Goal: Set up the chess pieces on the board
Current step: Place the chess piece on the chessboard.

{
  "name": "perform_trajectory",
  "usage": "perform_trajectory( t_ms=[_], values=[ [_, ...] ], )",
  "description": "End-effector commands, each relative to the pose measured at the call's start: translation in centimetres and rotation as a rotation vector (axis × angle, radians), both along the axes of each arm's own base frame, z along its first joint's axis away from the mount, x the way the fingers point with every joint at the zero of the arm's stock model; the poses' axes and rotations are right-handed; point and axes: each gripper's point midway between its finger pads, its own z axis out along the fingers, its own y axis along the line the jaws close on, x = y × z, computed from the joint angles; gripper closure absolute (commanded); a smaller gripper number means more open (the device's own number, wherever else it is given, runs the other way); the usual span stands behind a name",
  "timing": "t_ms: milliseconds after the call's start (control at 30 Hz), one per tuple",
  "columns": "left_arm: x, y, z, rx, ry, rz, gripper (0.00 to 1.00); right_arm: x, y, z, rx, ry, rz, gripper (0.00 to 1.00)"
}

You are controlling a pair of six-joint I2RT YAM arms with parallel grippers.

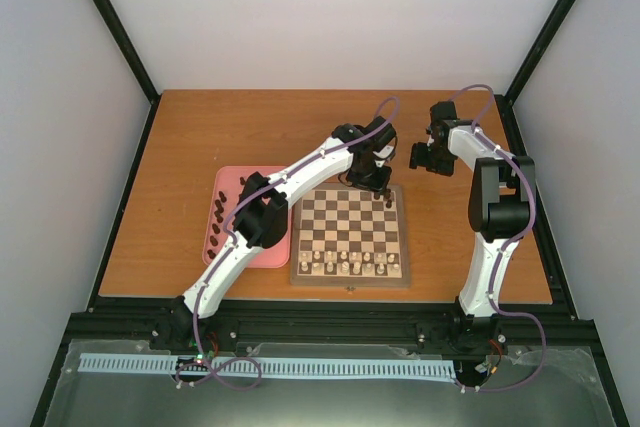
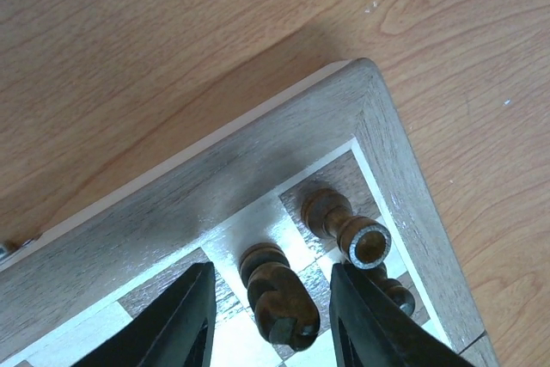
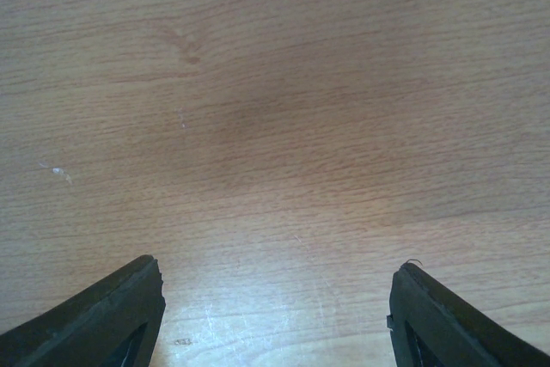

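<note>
The board (image 1: 350, 222) lies in the middle of the table, just right of a pink tray (image 1: 232, 182); its two near rows are filled with pale pieces (image 1: 350, 263), so that side looks done; the dark side is barely begun, by my reading. Most of the dark chess pieces (image 1: 214, 227) lie along the tray's left part, waiting to be carried over. Only about three stand on the board, all at its far right corner.

The left gripper (image 2: 271, 268) hangs over that corner with its jaws parted around a carved dark piece (image 2: 277, 294), with a gap on either side, so it grips nothing. A rook (image 2: 357, 236) stands on the corner square just beside it, and a third small piece (image 2: 397, 291) stands nearer along the edge. The right gripper (image 3: 277, 264) hovers over bare table beyond the board, jaws wide and empty.

The dark pieces are tiny, glossy brown-black turned wood, each smaller than a square.
</note>
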Motion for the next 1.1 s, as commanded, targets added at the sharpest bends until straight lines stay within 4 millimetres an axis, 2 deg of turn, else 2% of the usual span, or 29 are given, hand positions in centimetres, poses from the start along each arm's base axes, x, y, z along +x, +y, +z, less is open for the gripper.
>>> perform_trajectory(
  t_ms=[0,300,600,833,900,1000,1067],
  values=[
    [0.4,-0.4,1.6,-0.019,-0.044,-0.013,0.61,0.6,0.4,0.0,0.003,-0.011,0.017,0.28],
    [1.4,0.5,2.5,-0.003,-0.082,0.013,0.6,0.5,0.5,-0.1,0.006,-0.01,0.018,0.28],
    [2.6,0.1,5.7,-0.087,-0.121,0.036,0.55,0.6,0.6,-0.1,0.013,-0.011,0.018,0.28],
    [2.1,-0.4,6.5,-0.133,-0.095,0.023,0.55,0.6,0.7,-0.1,0.017,-0.009,0.019,0.28],
    [2.2,-0.6,7.6,-0.155,-0.109,0.024,0.55,0.6,0.7,-0.1,0.017,-0.009,0.019,0.28],
    [2.9,-0.3,10.9,-0.195,-0.177,0.04,0.54,0.6,0.7,-0.1,0.016,-0.011,0.019,0.28],
    [3.9,0.7,13.3,-0.214,-0.227,0.072,0.52,0.6,0.7,0.0,0.018,-0.012,0.018,0.28]
  ],
)
